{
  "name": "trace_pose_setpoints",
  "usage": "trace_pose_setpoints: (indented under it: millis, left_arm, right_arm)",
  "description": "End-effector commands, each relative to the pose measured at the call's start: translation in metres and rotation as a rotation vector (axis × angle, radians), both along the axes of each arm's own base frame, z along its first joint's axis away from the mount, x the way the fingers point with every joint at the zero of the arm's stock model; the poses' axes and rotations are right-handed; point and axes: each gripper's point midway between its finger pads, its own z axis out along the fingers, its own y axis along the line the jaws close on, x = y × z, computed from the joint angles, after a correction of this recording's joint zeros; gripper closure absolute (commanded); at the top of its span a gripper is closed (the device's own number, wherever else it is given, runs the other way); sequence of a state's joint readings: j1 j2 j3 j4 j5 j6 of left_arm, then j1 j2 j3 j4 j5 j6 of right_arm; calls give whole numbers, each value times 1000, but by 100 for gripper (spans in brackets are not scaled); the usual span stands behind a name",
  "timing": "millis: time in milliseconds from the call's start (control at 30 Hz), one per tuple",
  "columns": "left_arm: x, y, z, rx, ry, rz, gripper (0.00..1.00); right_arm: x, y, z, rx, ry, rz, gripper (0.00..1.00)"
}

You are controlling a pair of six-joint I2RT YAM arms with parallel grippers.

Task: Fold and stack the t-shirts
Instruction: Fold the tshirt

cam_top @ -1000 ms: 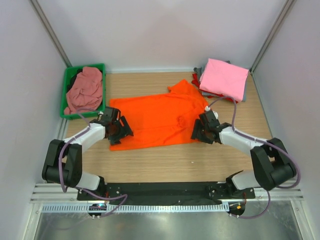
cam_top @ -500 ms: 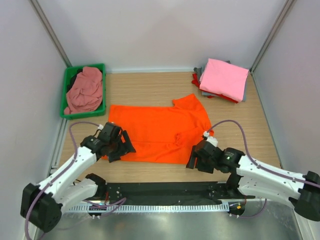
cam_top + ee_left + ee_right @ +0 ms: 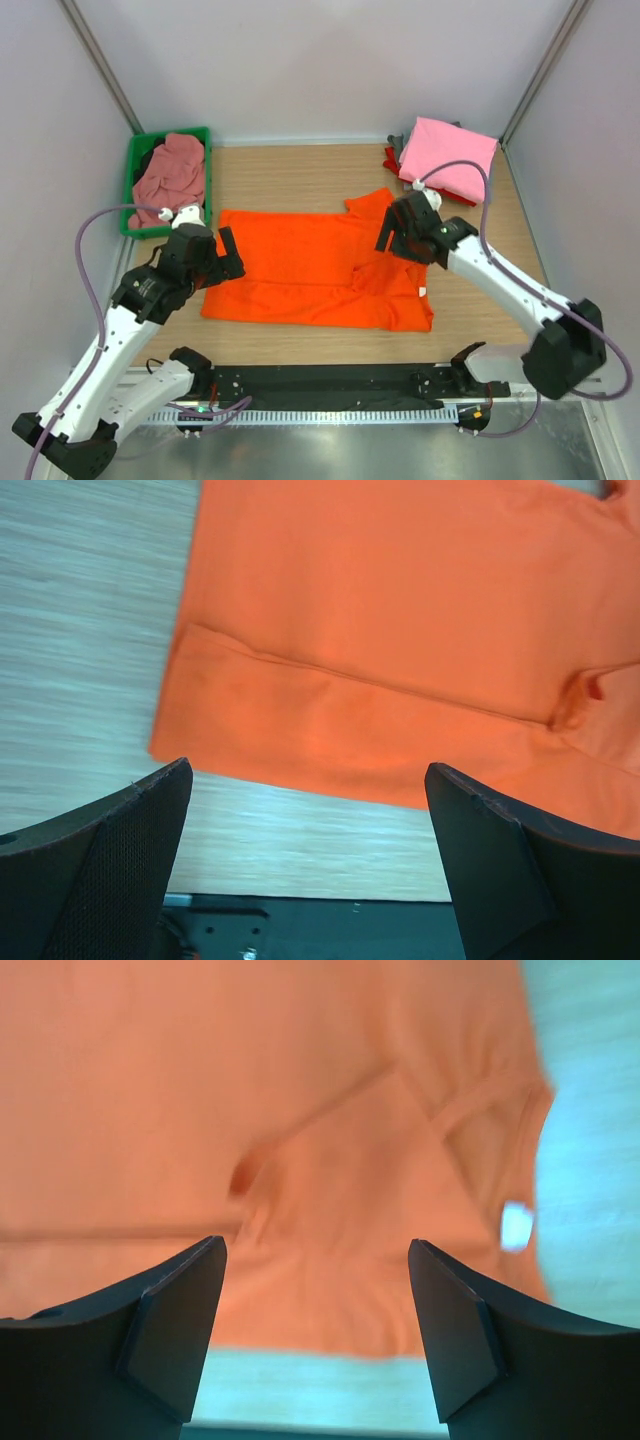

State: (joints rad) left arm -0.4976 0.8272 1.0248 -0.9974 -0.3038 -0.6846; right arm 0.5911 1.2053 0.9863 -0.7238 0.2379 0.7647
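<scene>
**A:** Where do we stand with the bright orange cloth t-shirt?

**B:** It lies spread on the pale wooden table, right beneath both our grippers. Our left gripper hangs over the shirt's left end, jaws spread wide with nothing between them. Our right gripper hangs over the collar end, jaws also apart and empty.

**A:** So which step are we in?

**B:** We judge it to be mid-fold. From the left wrist we see a crease running along the shirt, with the strip on our near side of it looking doubled over. The small white neck label shows just to the right of the right gripper's fingers.

**A:** And what comes next?

**B:** Probably another fold. We would lower each gripper onto an edge below it, pinch only the cloth we mean to lift, and carry both ends over evenly so the shirt doesn't skew.

**A:** And after that?

**B:** The pile of folded shirts with a pink one on top sits beyond the right gripper. A crumpled dusty-pink shirt waits in the green plastic bin beyond the left one
</scene>
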Motion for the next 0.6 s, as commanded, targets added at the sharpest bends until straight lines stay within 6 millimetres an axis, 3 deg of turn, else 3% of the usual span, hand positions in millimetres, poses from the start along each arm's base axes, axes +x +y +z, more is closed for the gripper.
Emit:
trace_pose_setpoints:
  millis: [0,33,100,133,167,267,433,467,500,567]
  left_arm:
    - [9,22,-6,158,-49,-7,0]
    - [9,23,-9,162,-56,-10,0]
    - [14,22,-8,166,-87,-19,0]
    - [14,22,-7,160,-95,-17,0]
    - [14,21,-8,158,-95,-22,0]
    - [13,21,-8,154,-98,-27,0]
    - [12,18,-8,138,-110,-44,0]
    - [12,18,-8,136,-112,-45,0]
    - [12,16,-8,131,-112,-51,0]
    - [12,16,-9,127,-112,-54,0]
  right_arm:
    - [68,2,39,-52,-162,92,21]
    - [97,0,41,-94,-158,81,23]
    - [123,-2,41,-144,-146,68,25]
    - [138,0,16,-185,-90,74,26]
    - [160,-1,31,-207,-133,62,27]
    - [201,-9,8,-284,-93,28,31]
    - [246,-14,-29,-307,-52,2,38]
    - [255,-12,-25,-311,-69,-4,38]
    - [260,-14,-42,-339,-42,-9,39]
    - [270,-14,-44,-342,-51,-21,42]
